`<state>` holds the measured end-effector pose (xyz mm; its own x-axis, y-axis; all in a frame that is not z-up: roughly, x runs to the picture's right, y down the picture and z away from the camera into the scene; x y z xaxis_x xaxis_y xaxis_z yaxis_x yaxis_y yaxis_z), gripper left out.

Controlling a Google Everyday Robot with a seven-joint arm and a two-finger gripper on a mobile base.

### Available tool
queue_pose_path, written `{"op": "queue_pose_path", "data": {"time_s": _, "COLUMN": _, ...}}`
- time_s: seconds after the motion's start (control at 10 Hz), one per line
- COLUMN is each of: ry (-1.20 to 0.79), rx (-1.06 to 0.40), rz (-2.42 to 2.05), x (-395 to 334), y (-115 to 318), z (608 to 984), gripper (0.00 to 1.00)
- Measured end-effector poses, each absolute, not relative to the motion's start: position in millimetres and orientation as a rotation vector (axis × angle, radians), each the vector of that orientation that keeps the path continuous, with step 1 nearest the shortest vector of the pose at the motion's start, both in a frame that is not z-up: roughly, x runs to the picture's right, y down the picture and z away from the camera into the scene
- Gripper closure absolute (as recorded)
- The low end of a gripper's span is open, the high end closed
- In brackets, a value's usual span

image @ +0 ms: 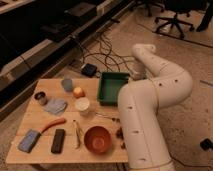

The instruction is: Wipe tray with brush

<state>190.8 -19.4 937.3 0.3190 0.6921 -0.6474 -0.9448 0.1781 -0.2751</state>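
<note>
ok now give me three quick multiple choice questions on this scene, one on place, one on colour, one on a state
1. Where is the tray?
A) far right part of the table
B) near left corner
C) on the floor

2. What colour is the bowl?
A) blue
B) orange-red
C) white

3. What state is the brush in?
A) lifted in the air
B) lying inside the tray
C) lying on the table, left of the bowl

Answers: 1 A, it sits at the far edge beside the arm. 2 B, it is plainly orange-red. 3 C, it lies flat there, while the claw is up by the tray's right side.
</note>
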Motion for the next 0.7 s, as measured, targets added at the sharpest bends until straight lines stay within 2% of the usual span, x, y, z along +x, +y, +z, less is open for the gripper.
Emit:
{"op": "queue_pose_path", "data": {"time_s": 0.4, "ry": 0.399, "rx": -0.735, "rz": 1.207, "x": 166.7, "y": -39.1, "z": 946.3, "gripper": 1.0}}
{"op": "queue_pose_path", "data": {"time_s": 0.7, "ry": 0.362, "rx": -0.789, "rz": 1.158, "x": 144.9, "y": -34.5, "z": 939.7, "gripper": 1.0}}
